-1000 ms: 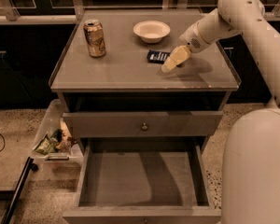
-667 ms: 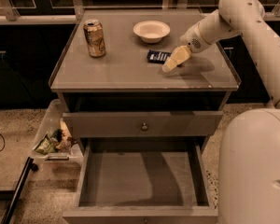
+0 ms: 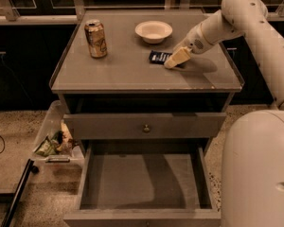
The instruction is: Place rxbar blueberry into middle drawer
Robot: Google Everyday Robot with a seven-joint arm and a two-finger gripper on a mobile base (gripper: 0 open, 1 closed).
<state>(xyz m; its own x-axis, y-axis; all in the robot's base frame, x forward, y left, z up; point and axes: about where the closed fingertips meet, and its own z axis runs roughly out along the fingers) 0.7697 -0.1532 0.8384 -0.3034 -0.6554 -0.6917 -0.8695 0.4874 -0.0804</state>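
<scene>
The rxbar blueberry [image 3: 158, 56] is a small dark blue bar lying flat on the cabinet top, right of centre, partly covered by the gripper. My gripper [image 3: 174, 60] reaches down from the right and sits at the bar's right end, low over the top. The middle drawer [image 3: 142, 183] is pulled open below, with a bare grey floor and low side walls. The drawer above [image 3: 144, 126] with the small round knob is shut.
A tan drink can [image 3: 95, 39] stands at the back left of the cabinet top [image 3: 109, 74]. A white bowl [image 3: 153, 31] sits at the back centre. A clear bin of wrappers [image 3: 54, 143] sits on the floor left. My white base [image 3: 258, 169] fills the lower right.
The gripper has barely moved; it stays at the bar's right end. Nothing else has shifted.
</scene>
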